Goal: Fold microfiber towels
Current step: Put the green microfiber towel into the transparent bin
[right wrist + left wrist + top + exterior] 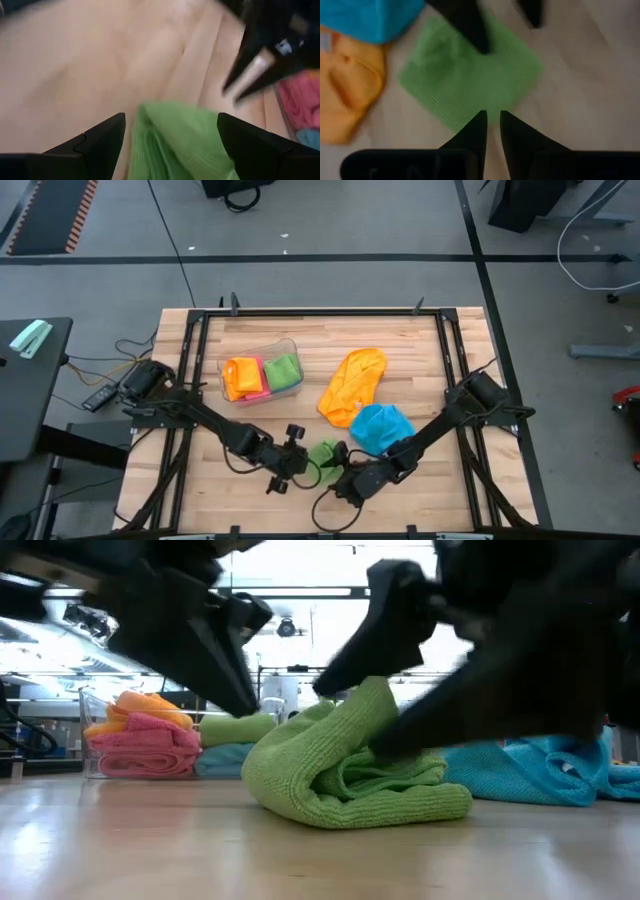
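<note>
Some of the work looked done: folded orange (241, 376), pink (145, 748) and green (283, 369) towels sat stacked inside the clear tub (262, 352) toward the table's far left; two more, an orange towel (352, 386) and a blue towel (381, 427), lay loose and rumpled near the middle, touching each other, so by my judgement they were not yet folded. The towel in hand was a green towel (325, 456) near the front edge, bunched into a rough roll in the low view, only partly folded.

The left gripper (490, 122) hovered at one edge of that towel, its fingers nearly together with a thin gap and nothing visibly between them; the right gripper (170, 132) had its fingers spread wide, straddling the cloth's other side without clamping it.

Bare table (250, 435) lay to the left of the towel; the front edge and the blue towel crowded the other sides.
</note>
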{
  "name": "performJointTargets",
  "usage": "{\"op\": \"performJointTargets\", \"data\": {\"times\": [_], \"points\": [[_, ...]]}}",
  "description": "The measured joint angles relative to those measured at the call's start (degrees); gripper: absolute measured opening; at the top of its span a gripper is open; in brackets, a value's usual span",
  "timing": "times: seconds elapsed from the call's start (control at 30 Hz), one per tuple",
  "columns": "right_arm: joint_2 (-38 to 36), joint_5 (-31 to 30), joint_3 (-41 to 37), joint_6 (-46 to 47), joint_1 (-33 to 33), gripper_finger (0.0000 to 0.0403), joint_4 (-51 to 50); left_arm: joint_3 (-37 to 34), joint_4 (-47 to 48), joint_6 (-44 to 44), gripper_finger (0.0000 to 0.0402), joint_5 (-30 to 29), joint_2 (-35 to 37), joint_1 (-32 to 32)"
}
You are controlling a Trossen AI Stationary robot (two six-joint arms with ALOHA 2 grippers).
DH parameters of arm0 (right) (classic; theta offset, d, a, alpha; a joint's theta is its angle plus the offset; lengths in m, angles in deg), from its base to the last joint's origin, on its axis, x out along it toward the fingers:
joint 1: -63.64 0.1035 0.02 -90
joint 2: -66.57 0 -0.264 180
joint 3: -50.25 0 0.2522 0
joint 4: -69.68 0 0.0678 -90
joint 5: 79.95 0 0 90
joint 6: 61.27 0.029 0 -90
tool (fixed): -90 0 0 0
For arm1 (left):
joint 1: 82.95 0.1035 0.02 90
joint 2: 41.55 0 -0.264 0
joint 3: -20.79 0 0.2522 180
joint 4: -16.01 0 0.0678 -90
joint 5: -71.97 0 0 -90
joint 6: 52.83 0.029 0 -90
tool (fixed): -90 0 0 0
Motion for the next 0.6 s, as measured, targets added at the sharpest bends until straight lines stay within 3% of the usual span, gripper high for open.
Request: {"op": "performJointTargets", "data": {"times": [0.33, 0.6], "points": [[0.0, -1.2, 6.3, 1.6, -0.5, 0.0326, -22.2, 0.0, -0.9, -0.7, 0.0043, 0.0, 0.2, -2.0], [-0.1, 0.4, 7.6, 1.3, 0.0, 0.0326, -28.0, 0.0, -0.9, -1.9, 0.0041, -0.4, 0.2, -2.0]]}}
